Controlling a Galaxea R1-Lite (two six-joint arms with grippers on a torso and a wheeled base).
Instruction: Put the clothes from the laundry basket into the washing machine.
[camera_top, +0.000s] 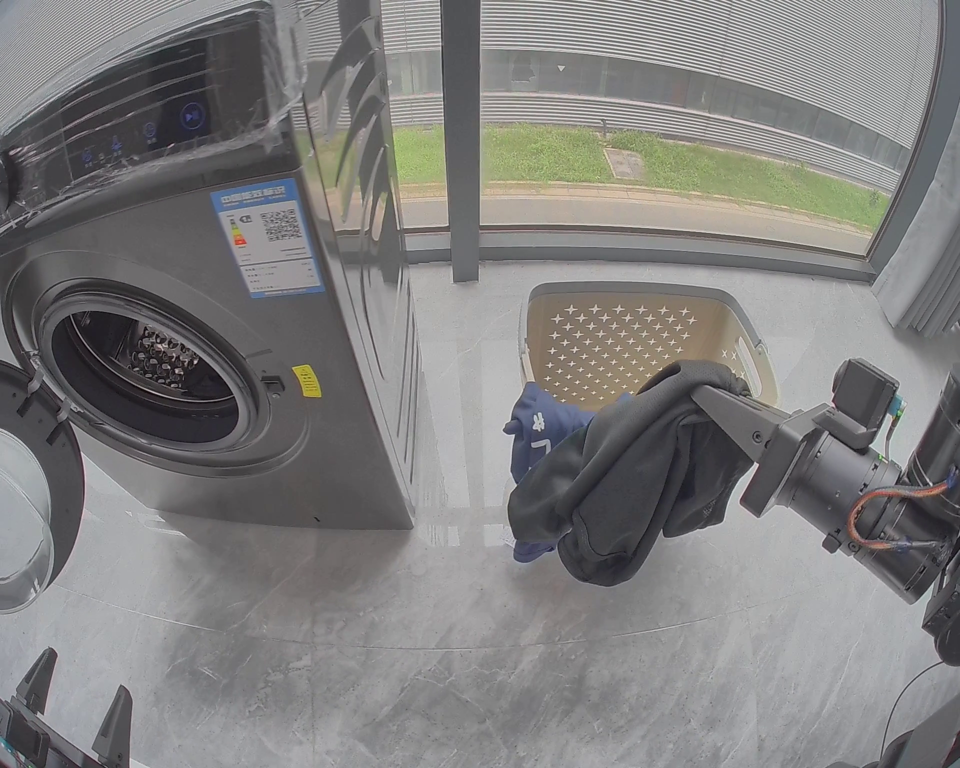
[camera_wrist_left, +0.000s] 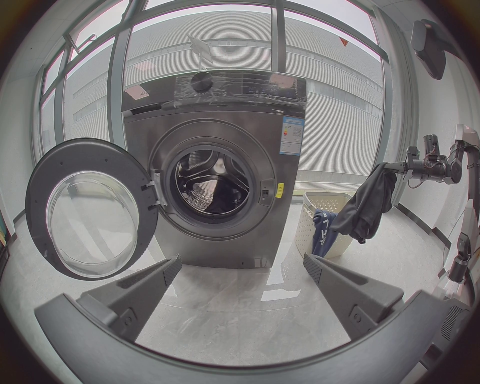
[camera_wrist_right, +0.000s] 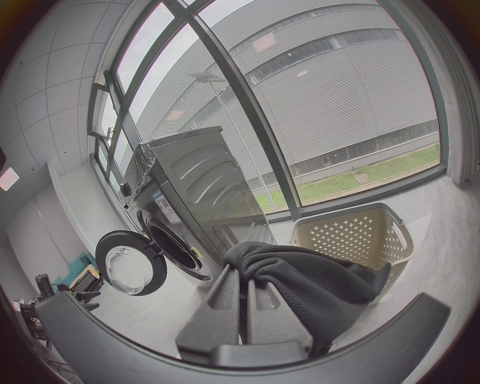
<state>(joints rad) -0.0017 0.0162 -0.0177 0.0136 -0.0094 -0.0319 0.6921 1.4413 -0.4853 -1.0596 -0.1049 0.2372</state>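
Right end effector (camera_top: 712, 402) (level) around garment (camera_top: 620, 480)

Energy label (camera_top: 268, 238): white sheet with a blue border on the washer (camera_top: 330, 430) front, upper left of the head view. It carries a header line, coloured rating bars and fine print, all too small to read.
QR code (camera_top: 282, 224): upper right corner of that label, pattern too small to make out.
Yellow sticker (camera_top: 307, 381): just right of the door opening, print illegible.
Control panel (camera_top: 140, 110): top of washer, under plastic film. Lit blue icons, one of them round; wording illegible.
Blue garment (camera_top: 540, 425): white mark on the cloth, frame centre. Cannot tell whether it is a letter or a figure.
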